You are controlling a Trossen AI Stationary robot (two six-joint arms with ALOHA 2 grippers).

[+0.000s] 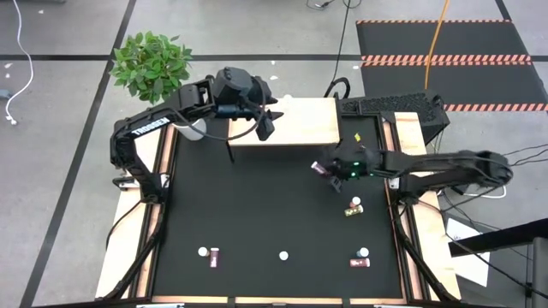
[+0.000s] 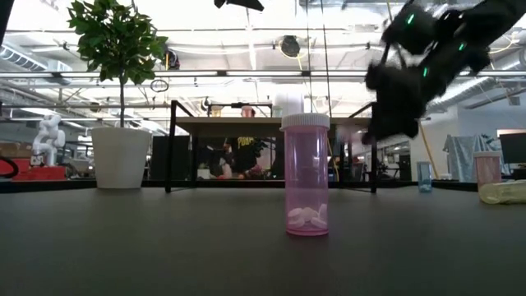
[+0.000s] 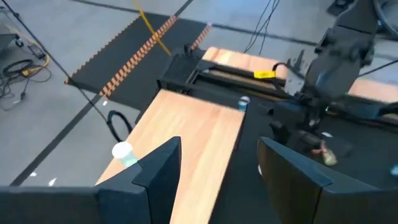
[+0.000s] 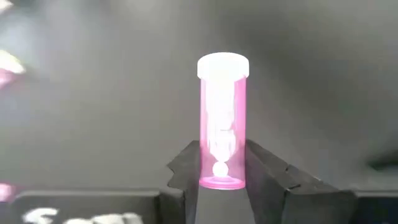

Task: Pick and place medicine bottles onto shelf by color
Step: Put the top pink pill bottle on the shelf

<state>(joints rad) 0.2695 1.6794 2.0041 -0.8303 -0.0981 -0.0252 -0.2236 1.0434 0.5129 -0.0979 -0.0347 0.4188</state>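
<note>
Pink bottle sits upright between my right gripper's jaws, which are clenched on its lower body, white cap clear of the fingers. From above, that gripper hangs over the black counter right of centre, below the shelf's right end. My left gripper hovers at the front edge of the shelf, jaws released and holding nothing. A teal bottle stands on the shelf just past its fingers, and a second teal one stands on the counter beyond the shelf's right end.

On the counter, an olive bottle lies on its side near the right gripper. Along the near edge I see a pink bottle lying down left with a white-capped one just beside it, a lone upright bottle at centre, and another pink one on its side touching a white-capped one at right. A potted plant stands off the counter's far left corner.
</note>
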